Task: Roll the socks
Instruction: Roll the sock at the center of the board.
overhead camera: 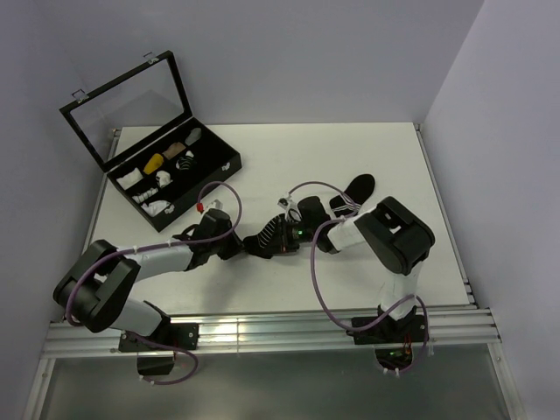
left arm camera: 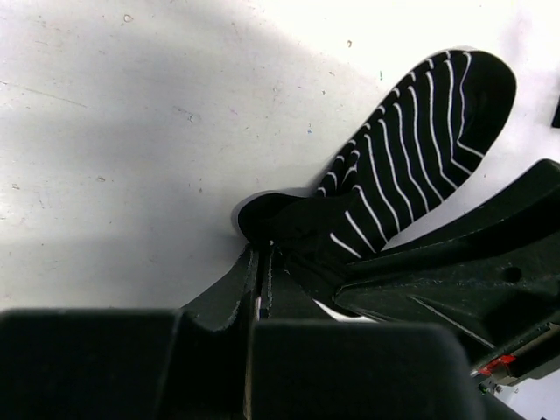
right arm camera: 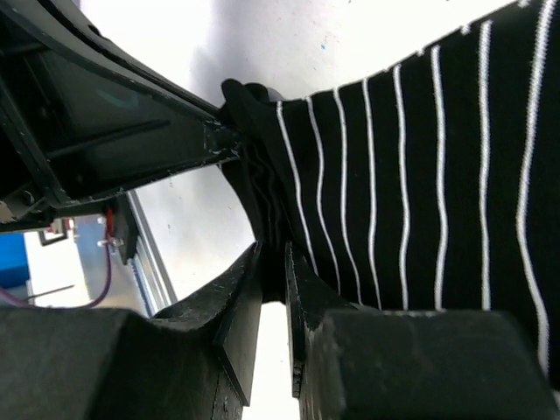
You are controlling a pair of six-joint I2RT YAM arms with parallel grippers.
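A black sock with thin white stripes (overhead camera: 268, 233) lies stretched on the white table between my two grippers. My left gripper (left arm camera: 262, 255) is shut on one bunched end of the sock (left arm camera: 411, 149); from above this left gripper (overhead camera: 238, 246) is just left of it. My right gripper (right arm camera: 273, 254) faces it from the right, jaws a narrow gap apart, with a fold of the sock (right arm camera: 420, 175) still lying between the fingertips. From above the right gripper (overhead camera: 278, 238) sits over the sock's other side. A second black sock (overhead camera: 359, 186) lies flat behind the right arm.
An open black case (overhead camera: 234, 163) with its lid raised stands at the back left, holding white, yellow and tan rolled bundles. A metal rail (overhead camera: 262, 328) runs along the table's near edge. The left gripper's body (right arm camera: 131, 122) fills the right wrist view's upper left.
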